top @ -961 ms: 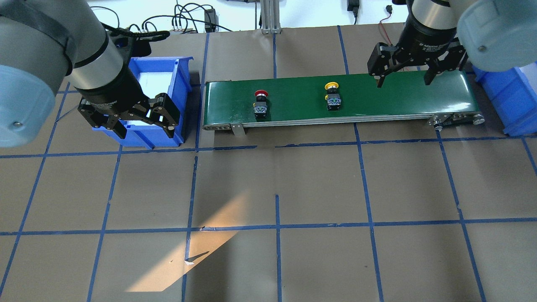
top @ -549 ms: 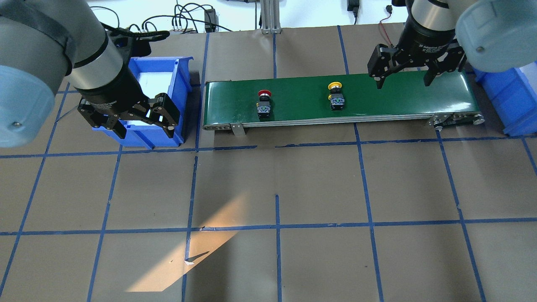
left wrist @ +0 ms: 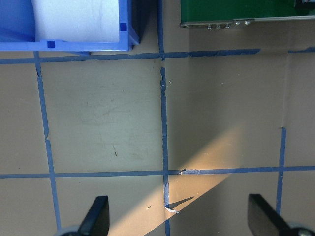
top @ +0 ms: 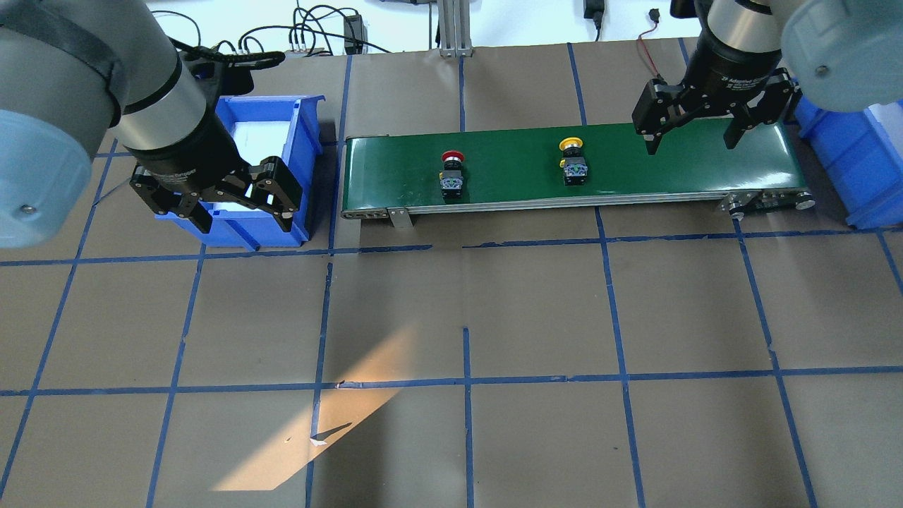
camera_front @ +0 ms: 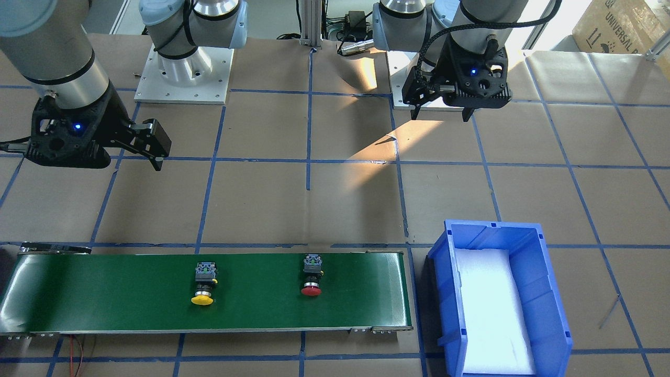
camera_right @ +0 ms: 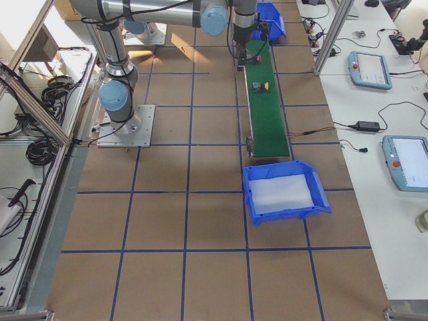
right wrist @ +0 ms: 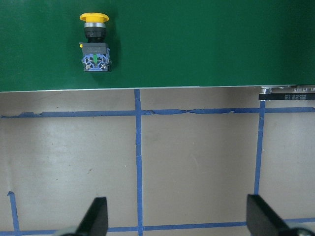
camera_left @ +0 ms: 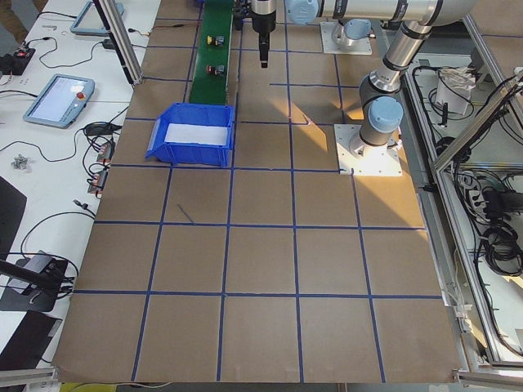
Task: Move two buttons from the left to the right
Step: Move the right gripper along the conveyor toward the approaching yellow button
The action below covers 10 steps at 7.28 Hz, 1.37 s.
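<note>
Sunlight patch [top: 353, 402] crosses brown, blue-taped table [top: 536, 310].

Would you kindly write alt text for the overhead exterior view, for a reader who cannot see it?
A red button and a yellow button lie apart on a green conveyor belt at the far side of a brown table. The open right pincer hangs near the belt's right end, the open left pincer near a blue bin at its left end.
</note>
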Each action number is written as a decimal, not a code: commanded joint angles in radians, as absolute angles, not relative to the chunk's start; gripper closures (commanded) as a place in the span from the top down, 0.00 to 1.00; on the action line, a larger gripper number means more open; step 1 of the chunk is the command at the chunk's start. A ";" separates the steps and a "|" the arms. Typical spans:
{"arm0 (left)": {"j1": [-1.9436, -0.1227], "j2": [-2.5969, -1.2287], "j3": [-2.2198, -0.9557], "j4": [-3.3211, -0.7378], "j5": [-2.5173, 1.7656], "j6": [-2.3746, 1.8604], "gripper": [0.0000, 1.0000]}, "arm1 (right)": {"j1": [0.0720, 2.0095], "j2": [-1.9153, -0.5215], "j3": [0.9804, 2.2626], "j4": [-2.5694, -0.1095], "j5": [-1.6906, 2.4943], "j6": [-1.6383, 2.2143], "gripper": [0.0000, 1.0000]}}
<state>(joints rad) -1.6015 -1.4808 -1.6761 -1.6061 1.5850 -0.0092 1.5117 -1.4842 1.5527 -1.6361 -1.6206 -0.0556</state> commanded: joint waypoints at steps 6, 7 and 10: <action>-1.600 -1.480 -1.677 -1.606 1.586 -0.006 1.00 | 1.319 -1.123 1.266 -1.650 -1.624 -0.294 1.00; -1.600 -1.482 -1.677 -1.606 1.586 -0.006 1.00 | 1.310 -1.109 1.270 -1.649 -1.612 -0.290 1.00; -1.600 -1.482 -1.684 -1.606 1.583 -0.008 1.00 | 1.305 -1.155 1.359 -1.676 -1.569 -0.291 0.92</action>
<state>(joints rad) -1.6000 -1.4817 -1.6801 -1.6061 1.5855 -0.0071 1.3072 -1.1300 1.3135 -1.6555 -1.5828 -0.2905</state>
